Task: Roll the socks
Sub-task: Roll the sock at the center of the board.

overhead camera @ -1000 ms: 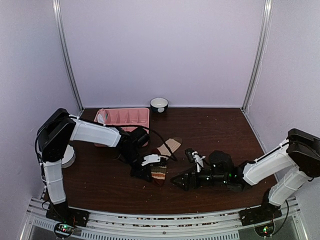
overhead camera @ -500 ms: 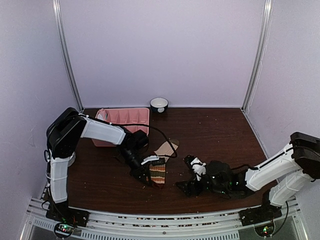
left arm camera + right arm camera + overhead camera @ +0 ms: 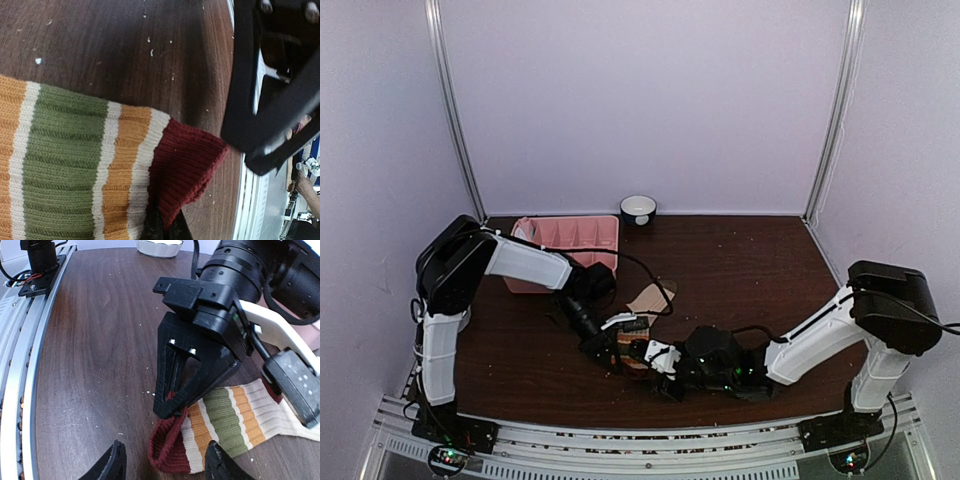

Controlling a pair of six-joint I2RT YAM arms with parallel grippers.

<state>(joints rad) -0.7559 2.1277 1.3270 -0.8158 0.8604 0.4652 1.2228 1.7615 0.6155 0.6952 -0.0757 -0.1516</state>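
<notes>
A striped sock (image 3: 634,352) with orange, white and green bands and a maroon cuff (image 3: 182,160) lies flat on the dark table. My left gripper (image 3: 613,352) is shut on the cuff's edge; its tips (image 3: 162,229) pinch the maroon fabric and lift it into an open loop (image 3: 170,450). My right gripper (image 3: 165,465) is open, its fingers (image 3: 114,464) either side of the cuff, low over the table and right beside the left gripper (image 3: 172,407). In the top view the right gripper (image 3: 658,362) sits just right of the sock. The sock's pale pinkish-tan foot (image 3: 655,295) lies behind.
A pink divided tray (image 3: 570,232) stands at the back left and a small white bowl (image 3: 638,208) by the back wall. The metal rail (image 3: 20,340) runs along the table's near edge, close to the grippers. Small crumbs dot the table.
My right arm has swept left across the table until its open gripper reaches the sock's cuff. My left gripper has stayed on the cuff, almost still.
</notes>
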